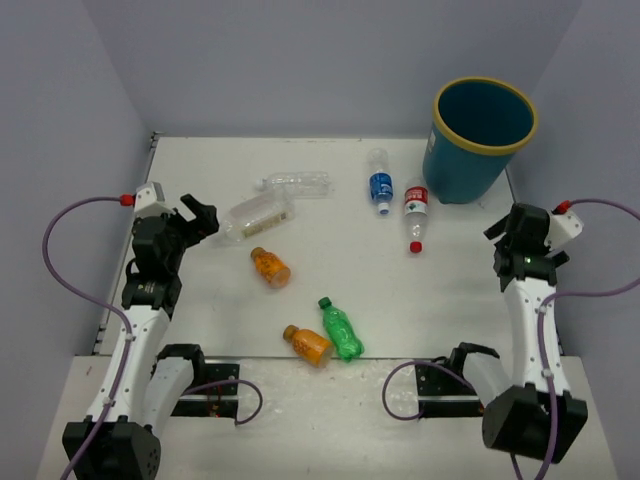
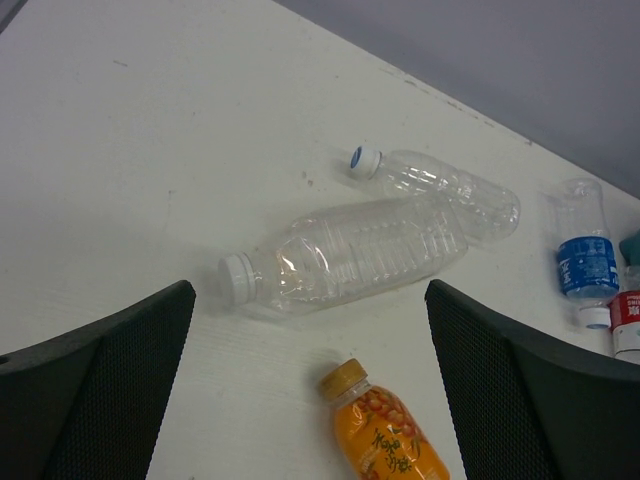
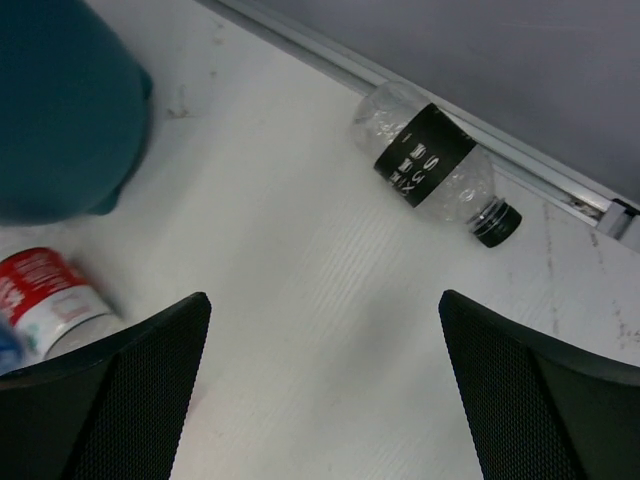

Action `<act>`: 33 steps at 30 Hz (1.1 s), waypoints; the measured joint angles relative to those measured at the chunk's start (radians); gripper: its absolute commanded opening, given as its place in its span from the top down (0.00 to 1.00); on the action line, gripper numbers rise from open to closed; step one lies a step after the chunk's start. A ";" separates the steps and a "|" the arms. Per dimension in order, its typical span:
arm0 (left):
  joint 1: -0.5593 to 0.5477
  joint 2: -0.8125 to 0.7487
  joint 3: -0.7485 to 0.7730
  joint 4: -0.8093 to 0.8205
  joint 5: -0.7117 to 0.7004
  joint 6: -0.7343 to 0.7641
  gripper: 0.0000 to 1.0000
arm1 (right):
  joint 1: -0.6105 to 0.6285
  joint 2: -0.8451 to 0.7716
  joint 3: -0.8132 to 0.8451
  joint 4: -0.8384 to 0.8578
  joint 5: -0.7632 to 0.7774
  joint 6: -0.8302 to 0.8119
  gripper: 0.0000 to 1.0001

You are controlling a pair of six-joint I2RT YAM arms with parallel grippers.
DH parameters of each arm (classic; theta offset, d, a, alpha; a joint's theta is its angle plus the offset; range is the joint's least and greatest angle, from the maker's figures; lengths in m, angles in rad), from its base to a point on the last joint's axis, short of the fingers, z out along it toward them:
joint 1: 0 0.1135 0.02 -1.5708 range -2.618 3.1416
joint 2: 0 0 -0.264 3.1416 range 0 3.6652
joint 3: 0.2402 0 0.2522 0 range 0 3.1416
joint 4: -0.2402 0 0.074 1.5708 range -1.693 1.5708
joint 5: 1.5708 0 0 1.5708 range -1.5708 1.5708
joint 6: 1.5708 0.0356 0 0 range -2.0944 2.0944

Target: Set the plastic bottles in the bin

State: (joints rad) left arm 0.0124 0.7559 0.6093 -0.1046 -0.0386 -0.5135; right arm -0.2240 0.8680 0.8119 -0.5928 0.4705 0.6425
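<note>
The teal bin with a yellow rim stands at the far right. Two clear plain bottles lie at the far left, and my left gripper hovers open beside them. In its wrist view the bigger clear bottle and an orange bottle lie ahead of the open gripper. A blue-labelled bottle and a red-labelled one lie near the bin. A second orange bottle and a green one lie near the front. My right gripper is open over bare table.
A clear bottle with a black label and black cap lies by the table's far edge rail in the right wrist view, past the bin's wall. Grey walls enclose the table on three sides. Cables loop beside both arm bases.
</note>
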 measured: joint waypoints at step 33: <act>0.000 0.123 0.000 0.085 -0.154 0.061 0.00 | -0.284 0.859 0.269 0.159 -0.029 -0.258 0.23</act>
State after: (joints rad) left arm 0.0124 0.8787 0.6098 -0.0200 -0.1926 -0.4522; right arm -0.5081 1.7269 1.0812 -0.4336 0.4410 0.3841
